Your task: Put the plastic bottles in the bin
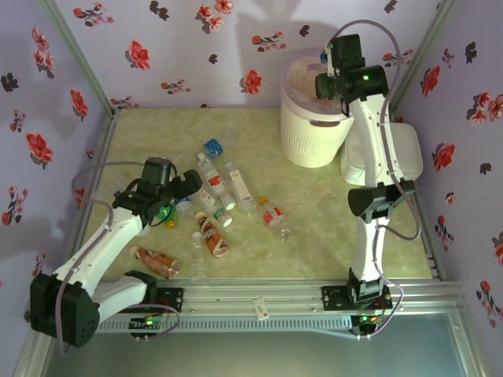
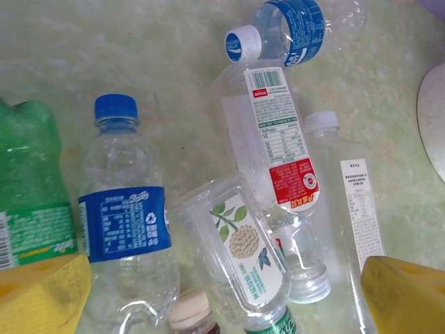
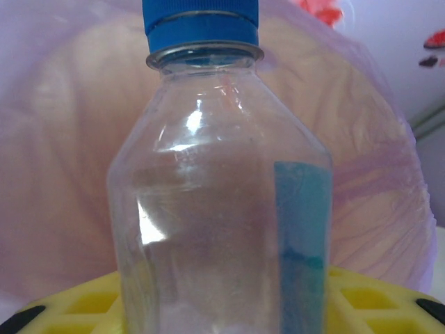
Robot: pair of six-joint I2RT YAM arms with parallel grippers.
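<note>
As right pincer (image 1: 336, 56) holds one bottle (image 3: 222, 174) over bin (image 1: 310, 137), ten-odd bottles (image 1: 212, 236) scattered

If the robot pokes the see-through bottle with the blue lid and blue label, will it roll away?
Probably it would roll a bit: the blue-capped bottle is round and lies on its side. It looks empty, so likely light and squashy. The green bottle and the leaf-label bottle lie close on either side, so it may bump them.

White recycling arrows are printed on the blue label (image 2: 125, 224) of the blue-capped bottle (image 2: 128, 160). Right of that bottle, a red-and-white label (image 2: 281, 139) carries a table too small to read.
</note>
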